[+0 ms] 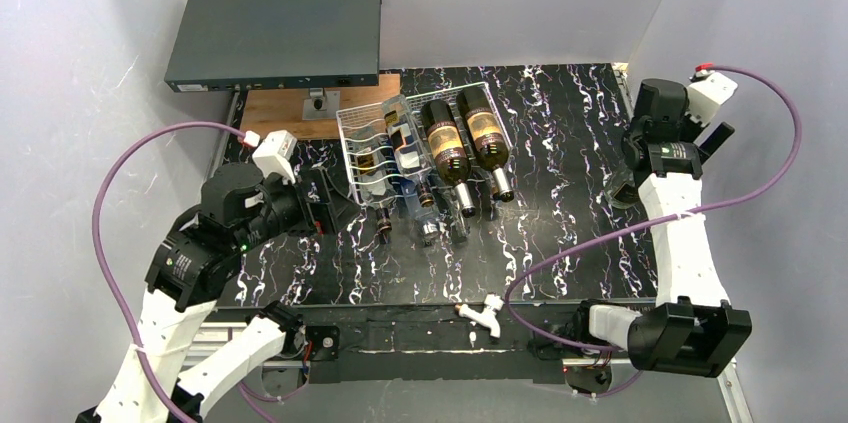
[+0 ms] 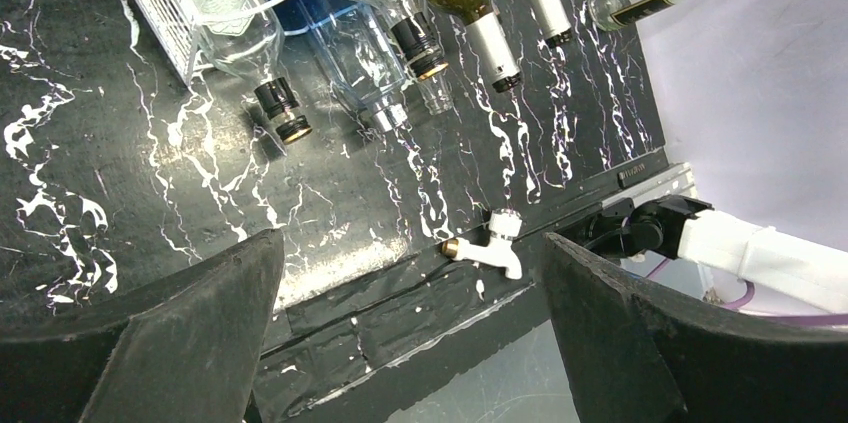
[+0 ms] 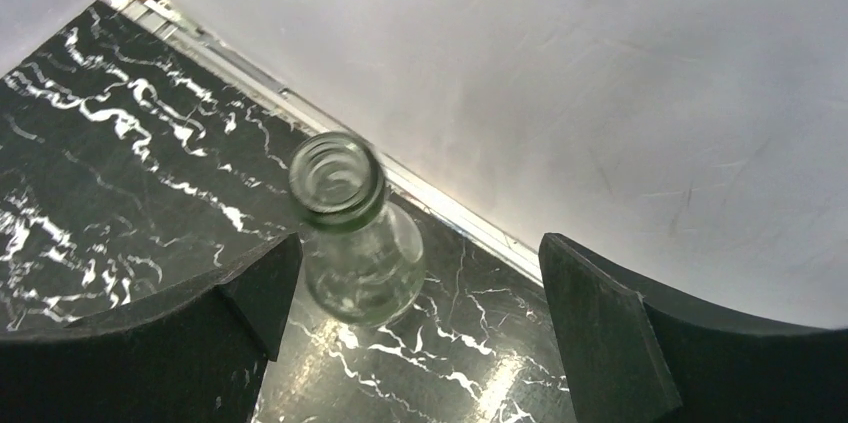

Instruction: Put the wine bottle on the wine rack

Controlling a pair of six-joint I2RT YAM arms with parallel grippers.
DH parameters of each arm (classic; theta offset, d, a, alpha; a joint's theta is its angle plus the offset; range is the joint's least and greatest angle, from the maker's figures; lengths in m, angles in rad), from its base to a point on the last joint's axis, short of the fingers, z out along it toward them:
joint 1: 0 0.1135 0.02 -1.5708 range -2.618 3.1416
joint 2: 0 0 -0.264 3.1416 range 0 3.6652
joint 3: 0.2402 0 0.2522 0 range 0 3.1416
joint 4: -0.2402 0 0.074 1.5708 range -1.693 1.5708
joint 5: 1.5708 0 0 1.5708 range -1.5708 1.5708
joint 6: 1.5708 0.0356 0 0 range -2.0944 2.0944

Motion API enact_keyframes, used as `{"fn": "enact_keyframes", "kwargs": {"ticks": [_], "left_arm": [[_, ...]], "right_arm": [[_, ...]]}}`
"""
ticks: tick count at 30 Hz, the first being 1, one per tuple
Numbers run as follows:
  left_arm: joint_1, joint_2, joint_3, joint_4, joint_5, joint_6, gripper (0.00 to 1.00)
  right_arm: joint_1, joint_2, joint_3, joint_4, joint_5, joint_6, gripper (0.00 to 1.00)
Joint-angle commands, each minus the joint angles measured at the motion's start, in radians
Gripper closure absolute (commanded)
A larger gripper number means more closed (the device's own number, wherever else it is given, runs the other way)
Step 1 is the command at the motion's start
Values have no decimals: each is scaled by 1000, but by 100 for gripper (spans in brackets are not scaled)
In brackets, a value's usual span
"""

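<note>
Right hand (image 3: 420, 258): fingers spread wide, gripping nothing; set over the wine bottle, well right of the wine rack.
Wine bottle (image 3: 350, 233): one; clear glass, upright on the bench (image 1: 570, 163), open mouth between the fingers and nearer one of them; no contact visible.
Left hand (image 2: 410, 343): fingers wide, empty; just left of the rack.
Wine rack (image 1: 355, 143): one; white wire, necks pointing at the near edge.
Racked bottles: two dark labelled bottles (image 1: 447, 148) on top; clear and blue ones beneath, at least three, full count unclear.
Other items: one white tap-like piece (image 1: 485, 313) in front of the rack; one dark grey box (image 1: 275, 33) behind it.
Risk: closing off-centre could tip the bottle; smooth glass may slip; racked bottles could be knocked.
</note>
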Motion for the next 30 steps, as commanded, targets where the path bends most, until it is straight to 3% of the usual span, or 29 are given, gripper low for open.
{"fn": "enact_keyframes", "kwargs": {"ticks": [1,6,16,18,21,30], "left_arm": [[-3,16,35,-9,40,17,2],[-2,55,66,-6,72,14,2],[-2,80,91,-5,87,4,2],[-2,84,90,-5,87,1,2],[-2,86,87,-3,90,-5,2],[-3,103,102,3,93,-4,2]], "right_arm": [[-49,-13,-39,126,29,-24,1],[-113,23,-62,210,-89,-10,2],[-119,78,-116,375,-251,-39,2],[-119,92,-118,383,-261,-51,7],[-118,105,-116,387,-269,-63,28],[-119,130,-131,439,-264,-135,30]]}}
